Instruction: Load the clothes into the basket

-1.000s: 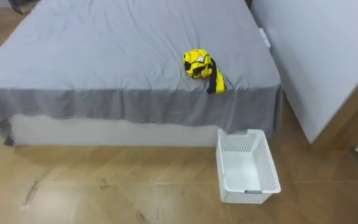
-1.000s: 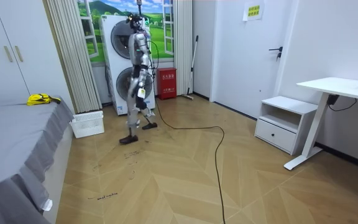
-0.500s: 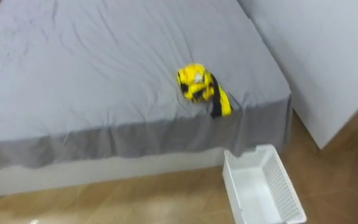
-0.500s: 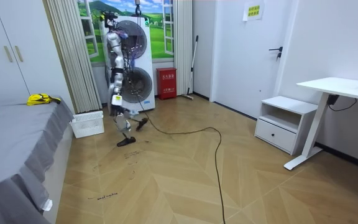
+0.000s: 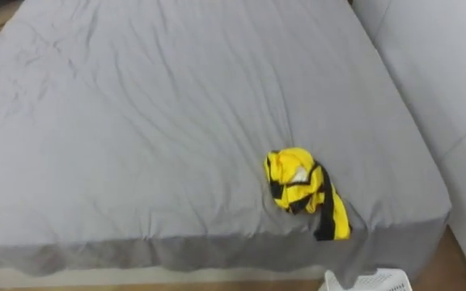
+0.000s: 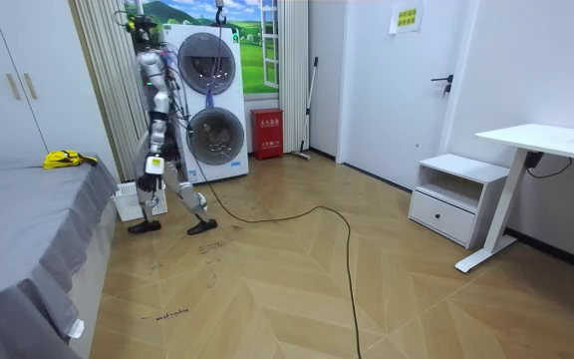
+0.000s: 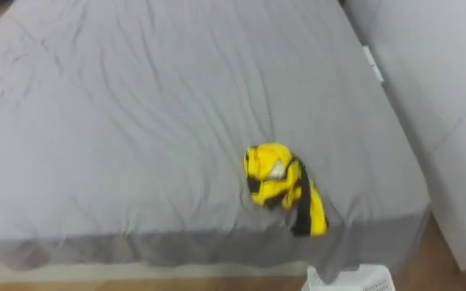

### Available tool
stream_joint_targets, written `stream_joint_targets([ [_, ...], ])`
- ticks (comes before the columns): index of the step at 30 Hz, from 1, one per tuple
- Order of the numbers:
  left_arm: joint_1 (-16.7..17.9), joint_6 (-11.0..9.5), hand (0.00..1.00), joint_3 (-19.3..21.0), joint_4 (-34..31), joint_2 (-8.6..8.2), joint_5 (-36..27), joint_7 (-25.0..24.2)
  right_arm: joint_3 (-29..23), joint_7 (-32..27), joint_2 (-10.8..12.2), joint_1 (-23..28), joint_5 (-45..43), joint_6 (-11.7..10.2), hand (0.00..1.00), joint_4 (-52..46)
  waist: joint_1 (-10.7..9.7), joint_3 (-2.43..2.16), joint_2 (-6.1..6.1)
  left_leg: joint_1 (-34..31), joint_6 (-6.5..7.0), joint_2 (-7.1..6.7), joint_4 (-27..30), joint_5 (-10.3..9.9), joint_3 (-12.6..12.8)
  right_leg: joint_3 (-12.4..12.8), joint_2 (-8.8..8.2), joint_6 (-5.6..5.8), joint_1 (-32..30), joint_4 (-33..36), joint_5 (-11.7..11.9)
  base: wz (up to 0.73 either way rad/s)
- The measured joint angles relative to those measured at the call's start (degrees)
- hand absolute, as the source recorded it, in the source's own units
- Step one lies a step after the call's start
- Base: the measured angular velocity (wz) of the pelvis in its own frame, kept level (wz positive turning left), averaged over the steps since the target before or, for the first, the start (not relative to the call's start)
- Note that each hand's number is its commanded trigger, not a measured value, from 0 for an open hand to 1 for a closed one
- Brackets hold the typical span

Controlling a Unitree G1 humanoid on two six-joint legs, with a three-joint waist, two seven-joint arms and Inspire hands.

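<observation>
Looking down, eye views: yellow-black clothes (image 5: pixel 302 187) lie bunched on the grey bed (image 5: pixel 136 121), near its front right corner. White basket (image 5: pixel 369 282) rim peeks in at the bottom edge, on the floor below that corner, apart from the clothes.

Room view: robot stands by the bed's corner, washer (image 6: pixel 212 100) behind it. One hand (image 6: pixel 152 168) hangs at the thigh. Basket sits low, just beside it; clothes lie well off toward the room view's left. Fingers: cannot tell, either hand.
</observation>
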Motion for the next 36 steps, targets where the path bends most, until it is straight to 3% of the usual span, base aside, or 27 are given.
stream_joint_targets([
  [1, 0.4, -0.1, 0.0, -0.1, -0.1, -0.04, -0.1, 0.5, 0.2, -0.5, -0.1, -0.5, 0.1, -0.7, 0.0, -0.2, -0.1, -0.03, -0.11, -1.1, -0.21, 0.47, 3.5, 1.9, -0.1, 0.4, 0.57, -0.22, 2.0, -1.4, -0.3, 0.0],
  [2, 0.8, -0.3, 0.0, -0.4, -0.4, -0.08, -0.6, 1.3, 0.6, -1.4, -0.2, -1.8, 0.0, -2.0, 0.0, -0.9, -0.2, 0.0, -0.54, -3.8, 0.45, 1.14, 8.2, 2.2, -0.1, 0.9, 1.12, -0.36, 5.5, -4.4, -0.6, -0.07],
  [3, 0.8, -0.9, 0.0, -1.2, -0.5, 0.17, -1.7, 2.4, 1.9, -2.3, -0.3, -2.7, -0.3, -2.9, 0.0, -2.0, -0.1, -0.1, -1.32, -6.6, 1.63, 0.79, 9.4, 0.5, 0.5, 1.9, 1.05, -0.28, 8.3, -7.1, -0.6, -0.07],
  [4, 0.5, -1.8, 0.0, -2.1, -0.6, 0.71, -3.1, 3.2, 3.2, -2.5, -0.6, -3.8, -0.4, -4.1, 0.0, -2.7, 0.3, 0.08, -2.15, -9.9, 1.75, 0.64, 8.1, -2.2, 0.9, 2.4, 0.96, -0.11, 11.3, -9.8, -0.5, -0.07],
  [6, 0.4, -3.3, 0.0, -3.1, -0.7, 1.0, -4.0, 4.0, 3.6, -2.7, -0.6, -4.5, -0.6, -5.2, 0.0, -4.9, 1.1, -0.02, -2.5, -14.3, 1.83, 0.06, 3.0, -4.6, 1.0, 3.3, 0.78, 0.18, 14.2, -12.9, -0.3, -0.14],
  [7, 0.3, -3.6, 0.0, -3.6, -0.8, 1.01, -4.0, 4.2, 3.5, -2.9, -0.6, -4.8, -0.7, -5.2, 0.0, -6.2, 1.6, -0.04, -2.51, -16.0, 1.89, -0.2, 0.9, -4.6, 0.8, 4.0, 0.63, 0.33, 14.4, -13.5, -0.4, -0.44],
  [8, 0.3, -4.5, 0.0, -3.7, -1.2, 0.81, -3.9, 4.3, 3.5, -3.1, -0.6, -5.4, -1.0, -4.9, 0.0, -9.1, 2.5, -0.04, -2.4, -19.4, 1.76, -0.33, -4.2, -4.1, 0.6, 5.5, 0.52, 0.66, 14.5, -13.7, -0.5, -0.69],
  [9, 0.2, -5.2, 0.0, -3.7, -1.3, 0.91, -3.9, 4.2, 3.6, -3.6, -0.1, -5.8, -2.2, -4.8, 0.0, -12.3, 3.4, -0.28, -2.6, -21.8, 3.9, -0.33, -6.9, 0.1, 1.6, 7.0, 0.26, 1.05, 14.8, -14.1, -0.6, -0.72],
  [10, 0.2, -5.4, 0.0, -3.6, -1.2, 0.93, -3.9, 4.2, 3.9, -3.7, 0.2, -5.5, -3.3, -4.8, 0.0, -13.8, 3.6, -0.68, -2.81, -21.6, 4.35, -0.52, -7.8, 1.1, 2.2, 7.7, 0.07, 1.47, 14.9, -14.1, -0.7, -0.53],
  [11, 0.5, -5.7, 0.0, -3.7, -0.8, 0.91, -3.9, 4.2, 4.5, -3.6, 0.6, -5.6, -5.3, -4.8, 0.0, -17.1, 3.3, -1.22, -2.97, -19.4, 4.87, -1.68, -10.9, 2.2, 2.4, 8.0, -0.74, 2.08, 14.6, -14.4, -0.6, -0.33],
  [12, 0.2, -5.7, 0.0, -4.3, -0.8, 1.11, -3.9, 4.4, 4.5, -3.6, 0.9, -5.3, -6.3, -4.8, 0.0, -20.6, 3.3, -0.92, -3.83, -17.3, 5.14, -2.92, -14.4, 3.6, 2.2, 8.2, -1.61, 2.42, 14.4, -14.5, -0.5, -0.3],
  [13, 0.2, -5.9, 0.0, -4.7, -0.7, 1.1, -3.9, 4.5, 4.5, -3.7, 0.9, -5.3, -6.6, -4.9, 0.0, -22.2, 3.4, -0.88, -3.98, -16.4, 5.14, -3.27, -16.1, 4.0, 1.9, 8.1, -1.72, 2.6, 14.3, -14.3, -0.4, -0.44],
  [14, 0.3, -5.9, 0.0, -5.3, -0.5, 0.96, -3.9, 4.5, 4.6, -4.4, 0.9, -5.3, -7.1, -5.0, 0.0, -25.4, 3.8, -0.8, -3.86, -14.7, 5.06, -3.45, -18.9, 4.6, 0.7, 6.9, -1.79, 3.3, 13.8, -13.4, 0.0, -0.47],
  [15, 0.6, -5.9, 0.0, -6.1, -0.5, 0.88, -3.9, 4.7, 5.2, -5.1, 0.9, -4.4, -7.4, -5.0, 0.0, -29.8, 3.8, -0.62, -3.56, -13.0, 4.89, -3.37, -21.3, 5.4, -2.7, 5.3, -1.78, 3.7, 12.5, -10.5, 0.1, -0.45],
  [16, 0.6, -5.9, 0.0, -6.3, -0.4, 0.87, -3.9, 4.8, 5.8, -5.4, 0.9, -3.9, -7.6, -5.3, 0.0, -31.8, 3.8, -0.22, -2.81, -12.3, 4.78, -3.1, -22.2, 5.6, -4.9, 5.4, -1.51, 4.72, 11.5, -9.7, -1.0, -0.57],
  [17, 1.1, -6.0, 0.0, -6.2, -0.3, 1.23, -3.9, 5.1, 7.3, -5.7, 0.9, -3.5, -7.9, -6.7, 0.0, -34.7, 4.1, -0.38, -3.3, -12.3, 4.67, -3.05, -22.5, 5.6, -7.9, 7.4, -1.28, 4.63, 9.3, -14.4, -0.2, -0.71],
  [18, 1.4, -6.1, 0.0, -6.0, 1.0, 1.36, -3.9, 5.4, 9.2, -6.3, 0.4, -4.6, -9.2, -8.1, 0.0, -36.3, 3.5, -0.62, -3.5, -12.8, 3.65, -2.78, -22.3, 4.8, -8.5, 6.8, -1.68, 2.61, 8.3, -16.9, 5.3, -0.56],
  [19, 1.3, -6.1, 0.0, -5.8, 1.6, 1.53, -4.0, 5.5, 10.0, -6.9, 0.4, -4.9, -9.7, -8.5, 0.0, -37.1, 3.0, -0.66, -3.18, -13.1, 3.31, -2.6, -22.4, 4.9, -8.0, 6.0, -1.48, 2.39, 8.8, -17.4, 5.9, 0.04],
  [20, 0.7, -6.0, 0.0, -5.8, 2.9, 1.83, -4.0, 5.5, 10.5, -8.2, 0.5, -4.2, -9.8, -8.6, 0.0, -39.4, 1.5, -0.64, -2.79, -13.4, 2.97, -2.3, -22.5, 5.0, -5.6, 3.9, -1.63, 2.38, 8.9, -17.2, 5.9, 0.54],
  [21, -0.1, -5.7, 0.0, -6.0, 3.6, 1.84, -4.1, 5.6, 10.8, -9.4, 0.5, -4.4, -9.8, -8.7, 0.0, -40.6, 0.6, -0.37, -3.09, -13.6, 2.96, -2.16, -23.3, 5.4, -2.7, 3.6, -1.59, 2.38, 8.9, -17.2, 5.9, 0.58],
  [22, -0.6, -5.7, 0.0, -6.3, 3.9, 1.87, -4.1, 5.7, 10.9, -9.6, 0.5, -4.9, -9.7, -8.8, 0.0, -40.9, 0.4, -0.41, -2.92, -13.7, 3.23, -2.15, -23.6, 5.6, -1.8, 3.6, -1.6, 2.39, 8.8, -17.2, 5.9, 0.41],
  [23, -1.5, -5.7, 0.0, -6.6, 4.0, 2.08, -4.1, 6.0, 11.0, -9.8, 0.4, -6.0, -9.7, -8.9, 0.0, -40.9, 0.2, -0.15, -3.4, -13.7, 3.32, -2.17, -24.1, 6.2, -1.4, 3.6, -1.76, 2.51, 8.6, -17.4, 5.7, 0.25],
  [26, -2.6, -5.7, 0.0, -7.4, 4.0, 2.54, -4.1, 6.1, 12.0, -9.2, 0.4, -7.0, -9.6, -8.9, 0.0, -43.2, 1.3, -0.33, -4.56, -15.6, 3.58, -3.29, -23.0, 6.5, -1.1, 4.2, -2.47, 2.57, 7.3, -17.3, 5.1, 0.08],
  [30, -3.3, -5.9, 0.0, -8.8, 3.9, 3.14, -5.2, 4.8, 14.0, -8.1, 0.3, -7.0, -9.5, -8.9, 0.0, -44.6, 2.0, -0.68, -4.72, -16.8, 4.13, -3.95, -22.7, 6.5, -0.9, 5.2, -2.84, 3.92, 6.0, -16.8, 4.7, -0.01],
  [33, -3.0, -6.6, 0.0, -9.2, 3.9, 3.13, -5.7, 4.3, 14.8, -7.3, 0.3, -6.6, -9.1, -8.9, 0.0, -44.8, 2.0, -0.88, -4.52, -18.2, 4.51, -4.28, -22.2, 6.8, -0.7, 5.3, -2.96, 4.09, 4.8, -16.4, 5.2, -0.04],
  [36, -2.8, -6.9, 0.0, -9.1, 3.8, 3.1, -5.7, 4.1, 15.9, -7.1, 0.4, -6.5, -7.5, -8.9, 0.0, -44.9, 2.0, -0.99, -4.32, -18.5, 4.61, -4.29, -22.2, 6.7, -0.4, 5.4, -2.9, 3.55, 4.5, -16.4, 5.6, -0.01],
])
